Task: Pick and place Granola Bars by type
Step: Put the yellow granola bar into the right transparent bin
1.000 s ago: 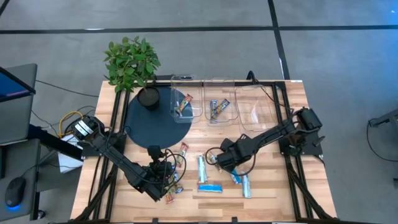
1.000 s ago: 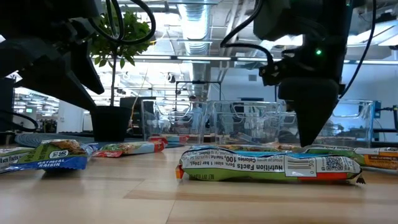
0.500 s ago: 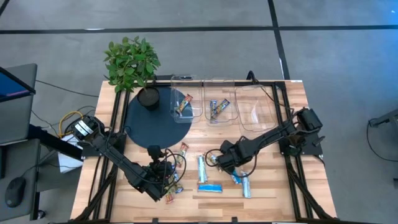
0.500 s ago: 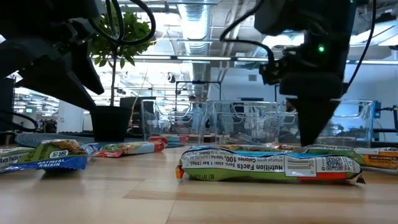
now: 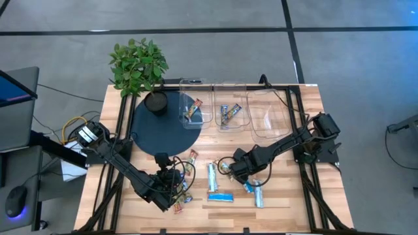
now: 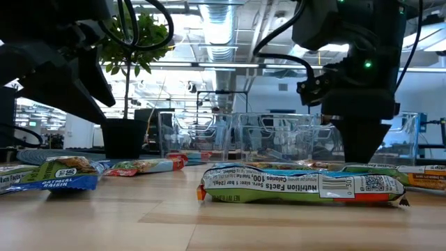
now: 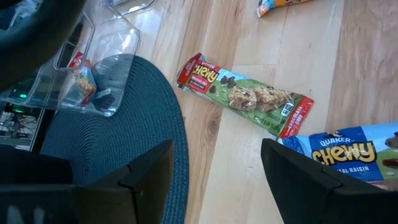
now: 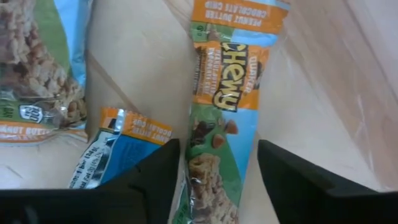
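Pale wooden worktop fills the lower middle of the high view, with a round dark mat and a potted plant at its far left. Three clear tubs stand in a row along the far edge; the leftmost one holds a red-wrapped bar and the middle one two bars. More Granola Bars lie scattered on the near half of the wood. The left hand hangs low over a cluster of bars at the near left, and the right hand sits low near the centre, just beside an upright-lying bar

Low view: a green-and-orange bar with its nutrition label facing out lies across the foreground, and a blue oatmeal-raisin bar lies at the left. One dark arm comes down just behind the labelled bar (its fingertips are hidden)

Left wrist view — the left hand's fingers stand well apart with nothing between them. Ahead lie a chocolate-chip bar on bare wood beside the mat's edge and a blue Chewy bar near one finger

Right wrist view — the right hand's fingers are spread to either side of a peanut-butter chocolate bar, with the wrapper's near end lying between them; whether they touch it I cannot tell. Another orange-and-blue bar lies beside it
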{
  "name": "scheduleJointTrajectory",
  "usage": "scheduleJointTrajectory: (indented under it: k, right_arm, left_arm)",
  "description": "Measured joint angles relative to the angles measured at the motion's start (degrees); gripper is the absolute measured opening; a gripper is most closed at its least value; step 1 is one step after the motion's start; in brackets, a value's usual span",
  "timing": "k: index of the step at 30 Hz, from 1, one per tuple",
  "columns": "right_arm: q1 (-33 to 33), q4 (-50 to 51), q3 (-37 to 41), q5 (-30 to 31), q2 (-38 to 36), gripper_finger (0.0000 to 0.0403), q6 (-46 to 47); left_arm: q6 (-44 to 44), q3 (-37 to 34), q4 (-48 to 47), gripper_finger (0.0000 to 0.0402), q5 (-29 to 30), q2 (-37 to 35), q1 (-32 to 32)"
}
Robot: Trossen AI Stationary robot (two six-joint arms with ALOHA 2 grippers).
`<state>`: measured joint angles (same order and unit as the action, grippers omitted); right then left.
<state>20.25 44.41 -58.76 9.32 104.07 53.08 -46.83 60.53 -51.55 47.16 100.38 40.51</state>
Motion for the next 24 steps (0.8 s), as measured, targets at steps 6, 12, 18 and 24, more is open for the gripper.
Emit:
scheduleJointTrajectory:
  k: [6,12,18,24]
  right_arm:
    - [0.0,-1.3,0.1,-0.4,0.0,0.0137,-1.3]
    - [0.0,-1.5,0.1,-0.4,0.0,0.0107,-2.2]
    - [0.0,-0.7,-1.4,-0.4,0.3,0.0108,-3.8]
    - [0.0,3.8,-5.2,0.8,0.4,0.0103,-5.2]
  left_arm:
    - [0.1,0.0,0.0,0.0238,0.0,0.0,0.0]
    - [0.2,0.0,0.0,0.0238,0.0,0.0,0.0]
    - [0.3,0.0,0.0,0.0238,0.0,0.0,0.0]
    - [0.2,0.0,0.0,0.0238,0.0,0.0,0.0]
